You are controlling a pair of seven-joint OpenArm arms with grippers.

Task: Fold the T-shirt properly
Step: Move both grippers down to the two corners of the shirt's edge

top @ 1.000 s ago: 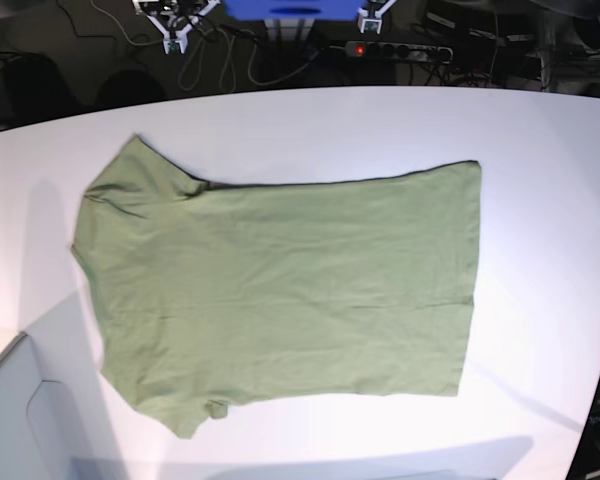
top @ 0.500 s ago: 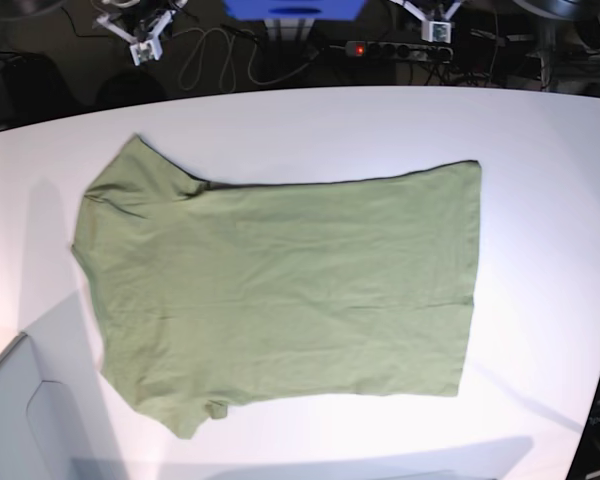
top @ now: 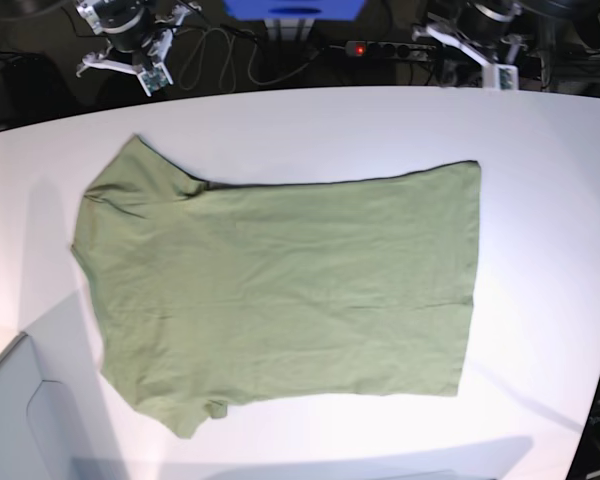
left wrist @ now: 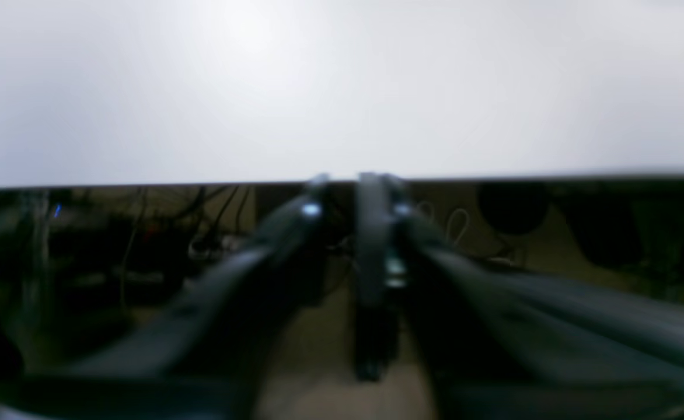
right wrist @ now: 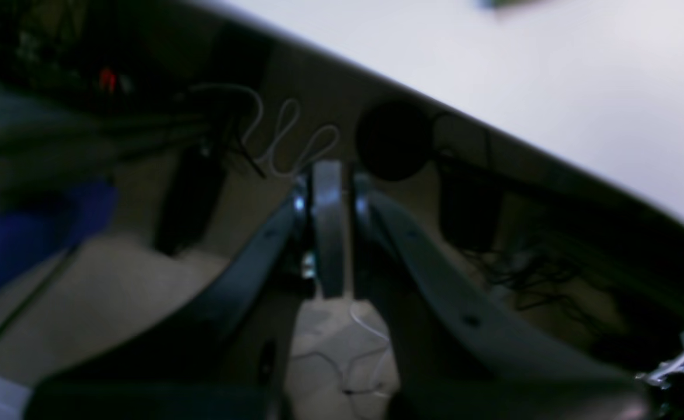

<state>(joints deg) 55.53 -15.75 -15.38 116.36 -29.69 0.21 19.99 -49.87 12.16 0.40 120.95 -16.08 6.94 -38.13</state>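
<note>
The olive-green T-shirt point(top: 280, 290) lies flat on the white table point(top: 550, 200), collar end to the left and hem to the right. Both arms hang beyond the table's far edge and touch no cloth. The right arm point(top: 130, 60) is at the top left and the left arm point(top: 480, 50) at the top right. In the left wrist view my left gripper point(left wrist: 356, 195) points at the table edge, its blurred fingers a little apart and empty. My right gripper point(right wrist: 328, 186) is shut on nothing, over the floor. A green sliver of the T-shirt point(right wrist: 508, 2) shows at the top.
Behind the table lie a power strip with a red light point(top: 395, 48), loose cables point(top: 220, 55) and a blue object point(top: 295, 8). A grey panel point(top: 20, 420) covers the near left corner. The table edge point(left wrist: 143, 185) runs across the left wrist view.
Both arm ends have spread apart along the far edge, the right one to the view's left and the left one to its right, and now show larger. The T-shirt has not moved.
</note>
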